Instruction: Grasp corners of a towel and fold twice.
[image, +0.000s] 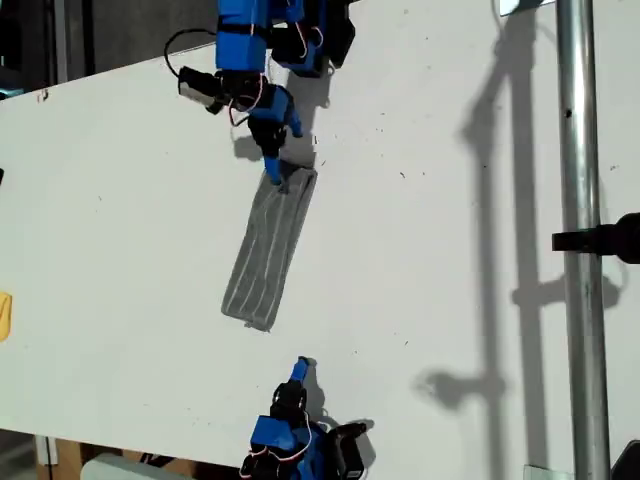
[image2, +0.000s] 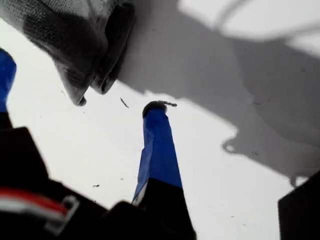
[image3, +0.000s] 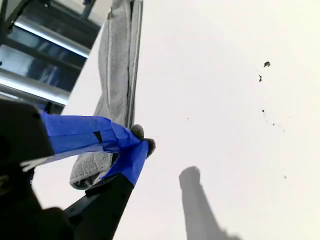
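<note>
Exterior view shows the towel (image: 270, 250) lying on the white table (image: 450, 250) as a long narrow strip, so I judge one fold along its length is in; the second, end to end, is left. My second gripper (image3: 142, 140) has its jaws closed together at the strip's far end, pinching a bit of grey cloth. My first gripper (image2: 80, 105) stands apart, its jaws spread wide and holding nothing, the towel's near end just ahead of them.

The grey striped towel (image: 270, 248) lies folded into a narrow strip, running diagonally across the white table.
</note>
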